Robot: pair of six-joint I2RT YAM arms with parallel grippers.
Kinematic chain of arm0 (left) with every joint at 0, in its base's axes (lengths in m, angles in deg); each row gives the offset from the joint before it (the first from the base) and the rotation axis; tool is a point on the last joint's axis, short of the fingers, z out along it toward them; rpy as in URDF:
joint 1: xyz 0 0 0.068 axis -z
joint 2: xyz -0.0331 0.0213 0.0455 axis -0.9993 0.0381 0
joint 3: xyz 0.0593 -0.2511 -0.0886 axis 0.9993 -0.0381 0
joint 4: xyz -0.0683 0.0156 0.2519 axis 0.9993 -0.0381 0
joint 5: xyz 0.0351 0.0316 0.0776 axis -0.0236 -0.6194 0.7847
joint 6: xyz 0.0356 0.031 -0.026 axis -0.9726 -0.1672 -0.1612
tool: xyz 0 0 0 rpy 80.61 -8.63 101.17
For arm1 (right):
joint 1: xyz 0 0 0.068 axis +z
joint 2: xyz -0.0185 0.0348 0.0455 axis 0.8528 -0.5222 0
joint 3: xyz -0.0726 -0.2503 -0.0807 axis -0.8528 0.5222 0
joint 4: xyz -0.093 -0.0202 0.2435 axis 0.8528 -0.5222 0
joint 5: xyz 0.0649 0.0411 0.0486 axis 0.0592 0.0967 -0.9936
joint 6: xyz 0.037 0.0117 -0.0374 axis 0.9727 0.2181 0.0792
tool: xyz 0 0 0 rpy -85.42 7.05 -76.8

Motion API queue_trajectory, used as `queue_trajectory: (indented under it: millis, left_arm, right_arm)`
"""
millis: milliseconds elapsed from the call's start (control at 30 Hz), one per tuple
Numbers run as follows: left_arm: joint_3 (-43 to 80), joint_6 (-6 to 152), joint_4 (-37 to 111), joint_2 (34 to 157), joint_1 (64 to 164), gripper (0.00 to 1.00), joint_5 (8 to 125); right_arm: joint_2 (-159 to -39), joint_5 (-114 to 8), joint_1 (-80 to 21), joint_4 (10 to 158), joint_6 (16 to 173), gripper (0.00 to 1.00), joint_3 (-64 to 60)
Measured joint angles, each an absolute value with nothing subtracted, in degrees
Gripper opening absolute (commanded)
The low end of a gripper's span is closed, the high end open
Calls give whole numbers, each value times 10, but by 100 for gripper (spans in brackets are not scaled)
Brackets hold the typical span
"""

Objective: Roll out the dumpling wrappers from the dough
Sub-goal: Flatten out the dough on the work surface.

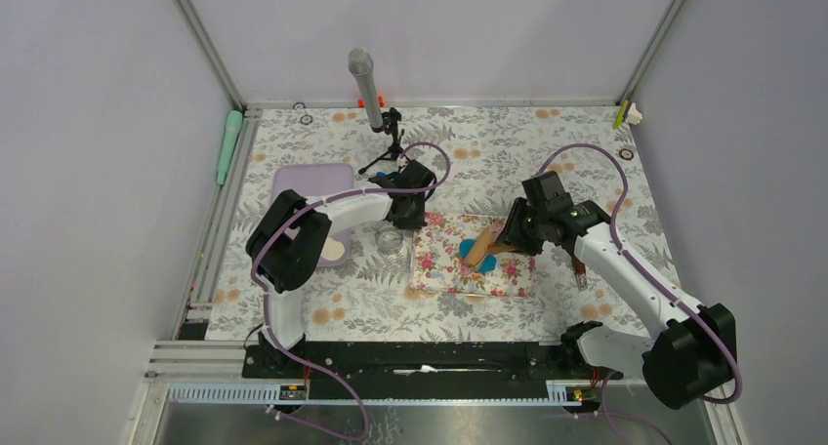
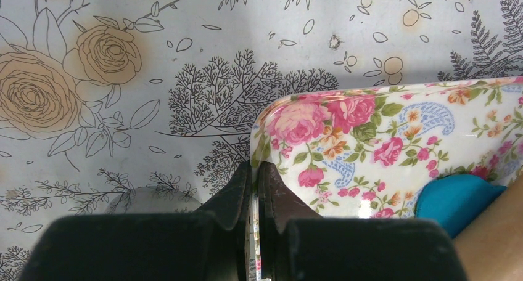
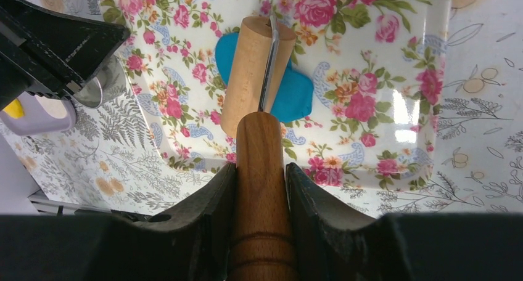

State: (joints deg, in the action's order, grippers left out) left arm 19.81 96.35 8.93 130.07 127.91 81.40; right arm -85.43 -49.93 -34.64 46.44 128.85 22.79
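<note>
Pale wood on the roller's drum [image 3: 250, 71], fine-grained and matt; darker wood with a light sheen on its handle [image 3: 259, 182] (turned grooves near the base). Bright bare metal for the thin bracket [image 3: 270, 59] between them. High gloss on the floral mat [image 3: 370, 65], white glare patches included. Smooth, matt blue on the dough [image 3: 299, 96]. Matt black plastic on the right gripper's fingers [image 3: 200, 213]. Flat, low-sheen print on the tablecloth [image 2: 185, 47].

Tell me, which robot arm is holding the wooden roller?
The right gripper: its jaws clamp the wooden roller, resting on the blue dough. The left gripper only pinches the floral mat.
</note>
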Motion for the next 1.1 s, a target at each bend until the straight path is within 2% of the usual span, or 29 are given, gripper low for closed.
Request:
queue_trajectory:
  millis: [333, 667, 800, 967, 1100]
  left_arm:
    - [198, 963, 89, 1300, 1279, 0, 814]
    - [198, 964, 89, 1300, 1278, 0, 813]
    - [198, 964, 89, 1300, 1278, 0, 812]
    - [198, 964, 89, 1300, 1278, 0, 811]
    - [198, 964, 89, 1300, 1278, 0, 811]
  right_arm:
    - [-855, -496, -349, 443, 1282, 0, 220]
    - [-943, -553, -351, 519, 1285, 0, 193]
    - [-908, -557, -362, 524, 1286, 0, 222]
    - [-833, -541, -393, 447, 1284, 0, 244]
    - [-827, -533, -399, 426, 1285, 0, 244]
